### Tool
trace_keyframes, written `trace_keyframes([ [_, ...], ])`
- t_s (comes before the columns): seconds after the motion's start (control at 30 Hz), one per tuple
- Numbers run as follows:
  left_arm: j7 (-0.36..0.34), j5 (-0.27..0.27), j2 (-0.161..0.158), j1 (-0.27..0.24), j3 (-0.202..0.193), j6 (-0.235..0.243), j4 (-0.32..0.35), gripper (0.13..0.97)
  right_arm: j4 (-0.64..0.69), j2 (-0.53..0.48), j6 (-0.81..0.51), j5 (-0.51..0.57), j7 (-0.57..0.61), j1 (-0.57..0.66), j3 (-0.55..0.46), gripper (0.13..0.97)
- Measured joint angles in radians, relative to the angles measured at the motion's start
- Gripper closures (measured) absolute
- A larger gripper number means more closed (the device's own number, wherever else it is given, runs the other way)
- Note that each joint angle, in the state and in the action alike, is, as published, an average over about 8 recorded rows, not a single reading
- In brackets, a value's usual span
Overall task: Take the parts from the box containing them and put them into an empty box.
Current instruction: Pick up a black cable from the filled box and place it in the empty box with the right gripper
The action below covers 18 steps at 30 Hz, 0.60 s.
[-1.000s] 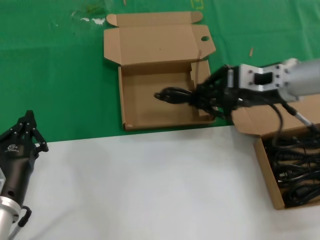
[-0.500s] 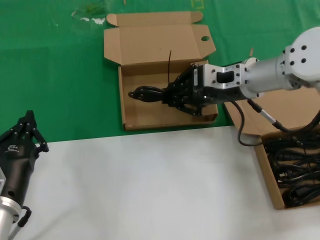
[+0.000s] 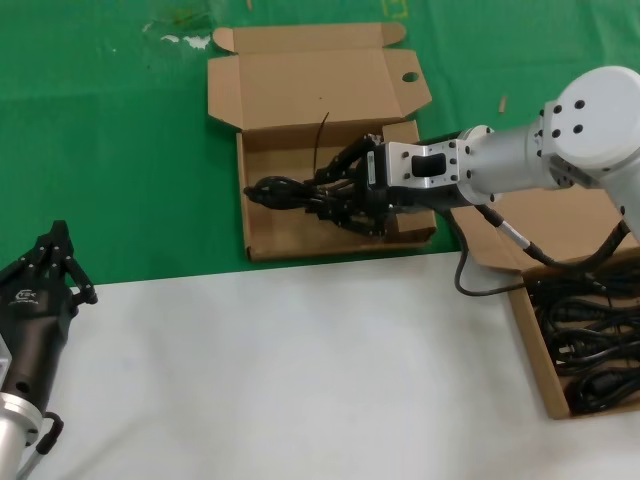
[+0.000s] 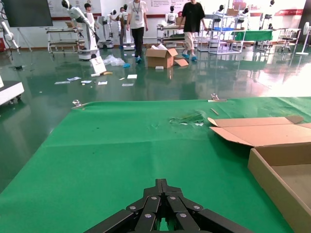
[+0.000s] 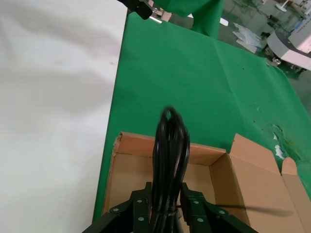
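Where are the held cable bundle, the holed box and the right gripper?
cable bundle [image 3: 285, 189]: head view, on the loop end sticking out past the fingers.
holed box [image 3: 410, 77]: head view, on the lid flap beside its round hole.
right gripper [image 3: 335, 192]: head view, between its fingertips.

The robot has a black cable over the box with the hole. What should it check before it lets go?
1. Right gripper grips the cable bundle: ok.
2. Bundle is over the empty box, inside its walls: ok.
3. Bundle already resting on the box floor: cannot tell.
4. Box lid folded back, out of the way: ok.
5. Left gripper waits near the white sheet, apart from the box: ok.
6. More cables wait in the other box: ok.
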State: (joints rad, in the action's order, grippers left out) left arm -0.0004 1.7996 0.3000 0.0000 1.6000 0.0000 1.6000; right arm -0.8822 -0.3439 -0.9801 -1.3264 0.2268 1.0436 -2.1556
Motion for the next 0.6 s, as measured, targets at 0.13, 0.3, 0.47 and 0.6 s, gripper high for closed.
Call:
trace_keyframes([
  [0.13, 0.0, 0.0, 0.0, 0.0, 0.0, 0.0, 0.0, 0.957, -0.006, -0.002, 0.007, -0.007, 0.008, -0.008, 0.003, 0.824],
  [0.3, 0.0, 0.0, 0.0, 0.0, 0.0, 0.0, 0.0, 0.957, -0.029, -0.011, 0.014, -0.015, 0.001, -0.022, 0.008, 0.776],
  [0.47, 0.0, 0.0, 0.0, 0.0, 0.0, 0.0, 0.0, 0.957, -0.109, -0.038, 0.023, -0.033, -0.036, -0.051, 0.028, 0.707],
  [0.6, 0.0, 0.0, 0.0, 0.0, 0.0, 0.0, 0.0, 0.957, -0.219, -0.071, 0.047, -0.056, -0.084, -0.098, 0.061, 0.641],
])
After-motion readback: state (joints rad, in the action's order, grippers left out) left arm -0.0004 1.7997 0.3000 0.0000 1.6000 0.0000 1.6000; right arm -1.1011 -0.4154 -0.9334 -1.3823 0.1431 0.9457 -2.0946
